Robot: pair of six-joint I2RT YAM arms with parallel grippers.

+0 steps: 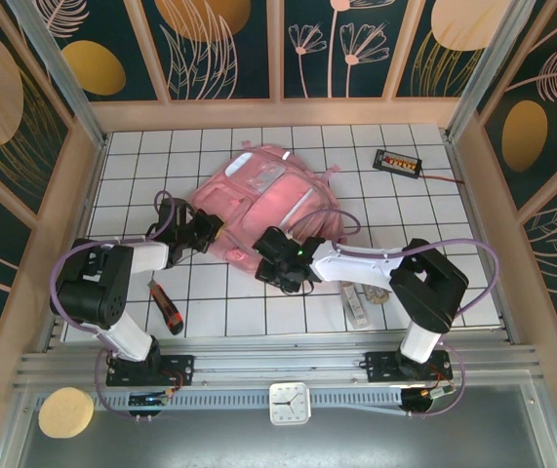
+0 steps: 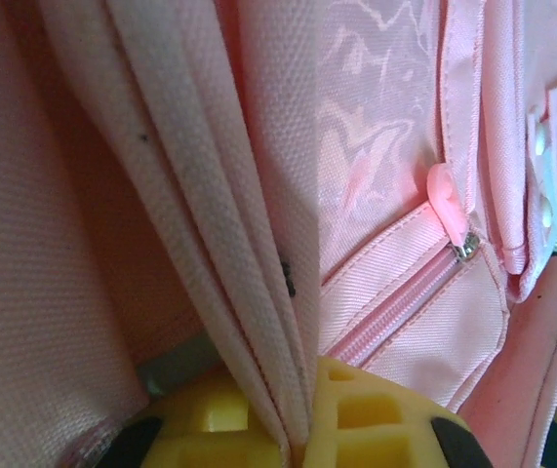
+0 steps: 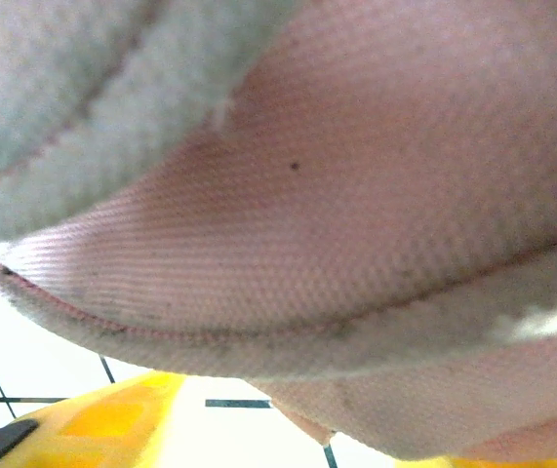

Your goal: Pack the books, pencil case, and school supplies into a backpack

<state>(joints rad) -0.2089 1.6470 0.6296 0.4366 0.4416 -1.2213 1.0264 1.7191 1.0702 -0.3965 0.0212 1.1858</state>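
Pinching the backpack (image 1: 270, 195) at its left rim, with the near rim lying loose over the other jaws.

Mid-bench (image 1: 141, 175), the pink backpack is lying flat ahead of both arms, its open rim seemingly facing the arm bases. The left jaws are sitting fully shut on a fold of that rim at the bag's left side. In the left wrist view the doubled fabric (image 2: 249, 253) is running straight up from between the yellow fingertips (image 2: 366, 414). The right jaws are standing partly apart under the near lip (image 3: 288, 263), with bare tile showing beside a finger (image 3: 93, 419), so they are gripping nothing visible. The ruler-like bar (image 1: 356, 304) and cord bundle (image 1: 378, 292) are lying just right of the opening, nearer the right arm. Feeding them in is probably calling for a lifted mouth first.
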